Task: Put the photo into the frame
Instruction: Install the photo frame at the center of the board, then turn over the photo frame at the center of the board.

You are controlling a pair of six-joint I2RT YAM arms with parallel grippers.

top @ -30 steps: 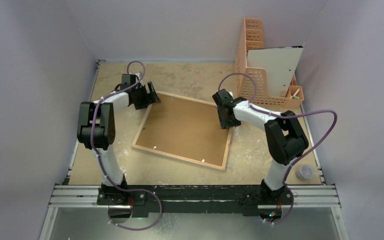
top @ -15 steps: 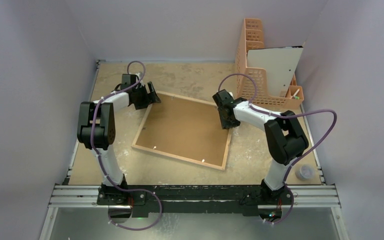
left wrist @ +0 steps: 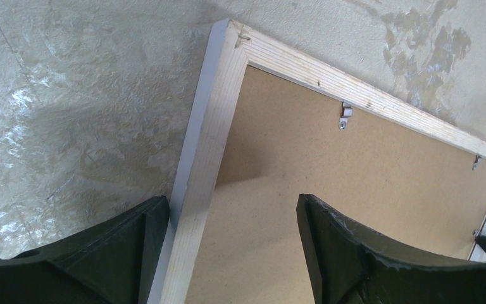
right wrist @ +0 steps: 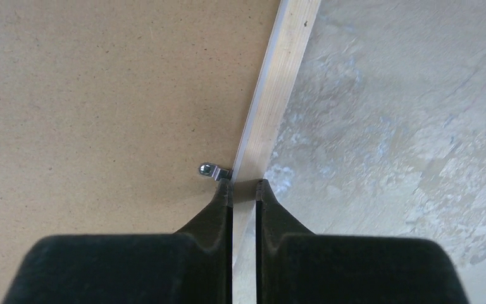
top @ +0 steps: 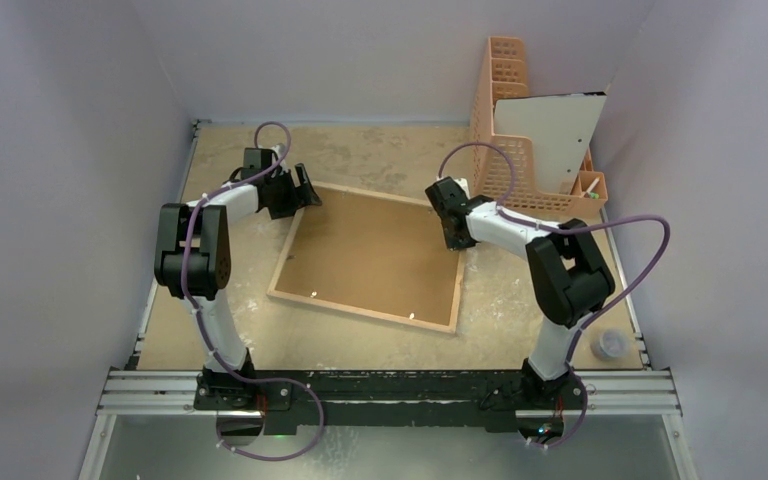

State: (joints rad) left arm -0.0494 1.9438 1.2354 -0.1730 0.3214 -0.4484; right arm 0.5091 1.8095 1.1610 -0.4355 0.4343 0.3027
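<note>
1. The right claw (right wrist: 245, 187) was shut over the wood rim of the frame (right wrist: 285, 63). The frame lay face down on the table (right wrist: 405, 126) with its backing board (right wrist: 101, 95) up. Only the fingertips held a narrow strip of rim, so a lift or a hard pull could have let it slip out and drop.
2. A metal clip (right wrist: 207, 169) sat right against that claw's inner finger. A sideways drag could have snagged it and bent it.
3. The left claw (left wrist: 228, 209) was spread wide and held nothing. It straddled the rim near the frame's corner, 1 finger outside it and 1 over the board. A push from the right claw could have swung the frame into those fingers.
4. The clips in view appeared to sit over the board. Prying it up before they were turned could have cracked the board or strained the rim.
5. A white sheet (top: 550, 130) stood in an orange basket (top: 505, 130), well beyond the right claw. Whether it was the photo could not be told. A careless reach there could have tipped the basket.
</note>
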